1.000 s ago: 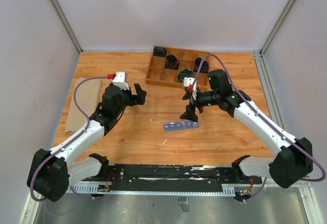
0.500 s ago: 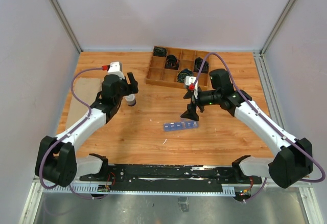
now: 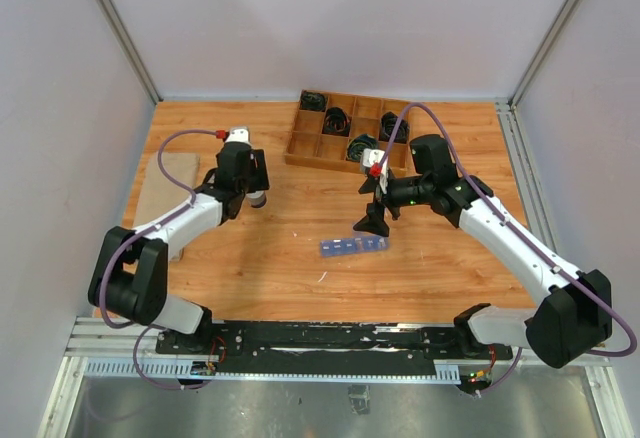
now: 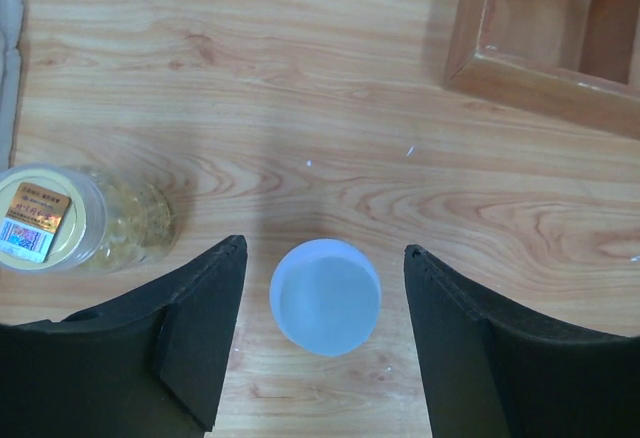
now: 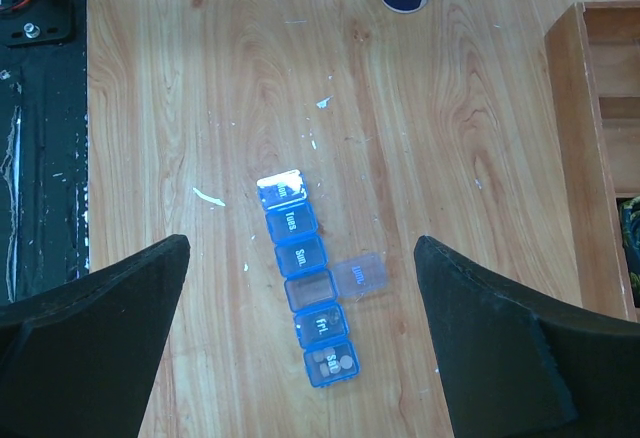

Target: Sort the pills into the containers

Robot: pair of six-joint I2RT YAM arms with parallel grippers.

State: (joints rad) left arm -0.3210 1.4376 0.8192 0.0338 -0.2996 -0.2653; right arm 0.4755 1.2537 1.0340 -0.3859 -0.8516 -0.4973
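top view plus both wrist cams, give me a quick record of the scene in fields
left gripper: open, fingers flank the white-capped bottle, no contact seen
right gripper: open, above the pill organizer
pill organizer: flat on the table, one lid flipped open, pills visible in an end compartment
jar: gold lid, clear body, beside the bottle
wooden tray: far side of the table, black cables in it

The pill box (image 3: 352, 246) lies in front of the tray (image 3: 300, 144); a bottle (image 3: 257, 199) stands left, maybe a jar (image 4: 70, 226) beside.
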